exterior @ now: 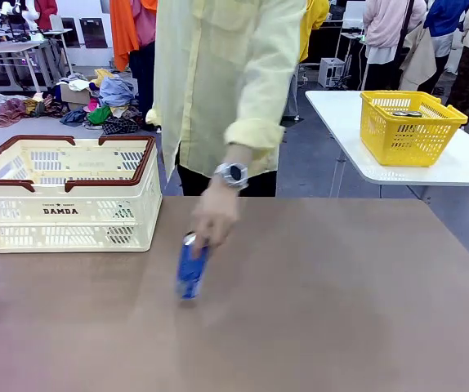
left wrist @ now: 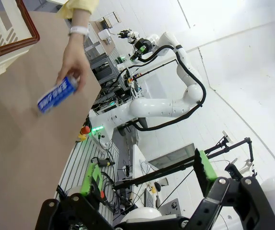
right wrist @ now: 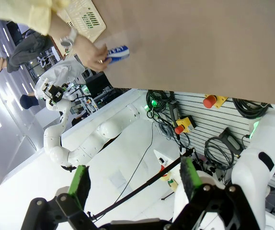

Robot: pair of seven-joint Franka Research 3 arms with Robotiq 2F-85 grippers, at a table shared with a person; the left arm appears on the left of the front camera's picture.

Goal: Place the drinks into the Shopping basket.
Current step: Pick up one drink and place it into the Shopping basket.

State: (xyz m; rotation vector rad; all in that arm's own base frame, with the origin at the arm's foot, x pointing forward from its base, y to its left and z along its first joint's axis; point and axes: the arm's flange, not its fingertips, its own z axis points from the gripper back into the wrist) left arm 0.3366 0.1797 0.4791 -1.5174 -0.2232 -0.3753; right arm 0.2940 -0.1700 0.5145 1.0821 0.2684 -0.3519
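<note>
Front view: blue can (exterior: 190, 269) at centre-left of frame, tilted, top held by person's hand (exterior: 215, 214), bottom at the brown table (exterior: 341, 294), contact unclear (blur). Shopping basket (exterior: 22, 214) sits mid-left, near the can but apart. L gripper (left wrist: 147, 172) & R gripper (right wrist: 133, 179), each at bottom of its wrist view: jaws wide apart, nothing btwn them.

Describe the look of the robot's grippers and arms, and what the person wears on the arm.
The left gripper and right gripper: black angular fingers with green pads. The right arm is white and rounded, with a black cable looping along it. The person's sleeve is pale yellow, rolled at the cuff; a silver wristwatch sits below it.
</note>
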